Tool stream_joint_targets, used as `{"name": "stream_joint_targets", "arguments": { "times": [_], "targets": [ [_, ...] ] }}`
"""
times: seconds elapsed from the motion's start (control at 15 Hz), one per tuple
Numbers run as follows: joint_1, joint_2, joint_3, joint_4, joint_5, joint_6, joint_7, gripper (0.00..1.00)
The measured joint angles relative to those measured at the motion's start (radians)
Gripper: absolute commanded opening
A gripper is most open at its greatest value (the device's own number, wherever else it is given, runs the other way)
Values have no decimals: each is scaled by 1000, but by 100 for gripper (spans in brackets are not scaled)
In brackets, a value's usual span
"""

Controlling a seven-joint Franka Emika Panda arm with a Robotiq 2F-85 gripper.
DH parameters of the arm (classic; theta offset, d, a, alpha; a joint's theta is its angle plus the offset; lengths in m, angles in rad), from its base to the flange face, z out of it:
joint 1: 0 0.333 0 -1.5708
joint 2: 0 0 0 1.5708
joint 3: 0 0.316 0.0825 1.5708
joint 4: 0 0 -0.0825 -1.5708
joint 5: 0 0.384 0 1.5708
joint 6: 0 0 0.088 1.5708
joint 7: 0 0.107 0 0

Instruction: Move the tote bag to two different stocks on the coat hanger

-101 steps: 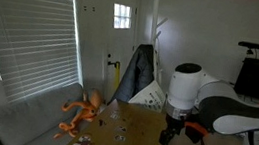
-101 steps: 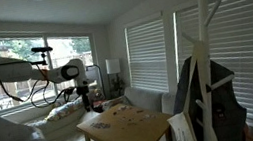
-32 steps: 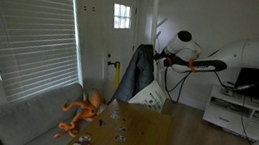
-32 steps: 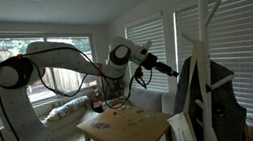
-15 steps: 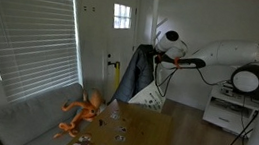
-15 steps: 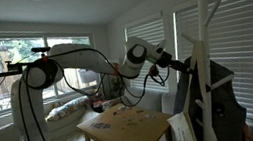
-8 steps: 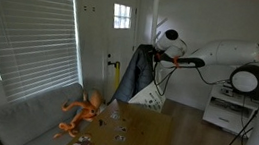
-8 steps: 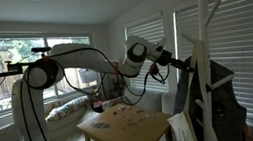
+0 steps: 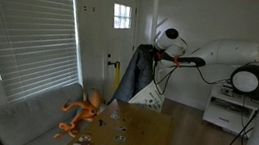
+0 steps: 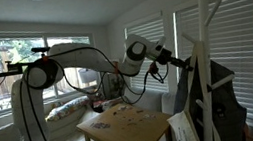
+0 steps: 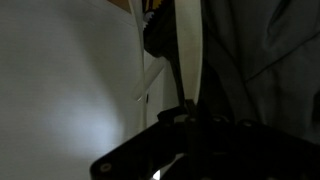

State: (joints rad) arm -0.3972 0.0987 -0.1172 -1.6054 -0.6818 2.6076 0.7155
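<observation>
Jaws of the gripper [image 11: 185, 118] are pinched together on a pale strap of the tote bag [image 9: 147, 91], which hangs low on the coat hanger [image 10: 204, 59], partly under a dark jacket [image 9: 138, 69], just beyond the wooden desk [image 9: 146, 135].

White blinds [image 9: 29, 29] hang above a grey sofa [image 9: 22, 119].
</observation>
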Motion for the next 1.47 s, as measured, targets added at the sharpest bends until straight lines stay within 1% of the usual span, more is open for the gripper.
{"name": "stream_joint_targets", "arguments": {
  "times": [0.53,0.8,0.93,1.27,1.47],
  "targets": [
    [12,-49,1,9,-67,-24,75,1],
    [22,-88,7,12,-131,-25,136,1],
    [23,-110,14,12,-182,-25,186,1],
    [23,-163,34,13,-366,-24,353,1],
    [23,-183,47,12,-447,-26,424,1]
  ]
}}
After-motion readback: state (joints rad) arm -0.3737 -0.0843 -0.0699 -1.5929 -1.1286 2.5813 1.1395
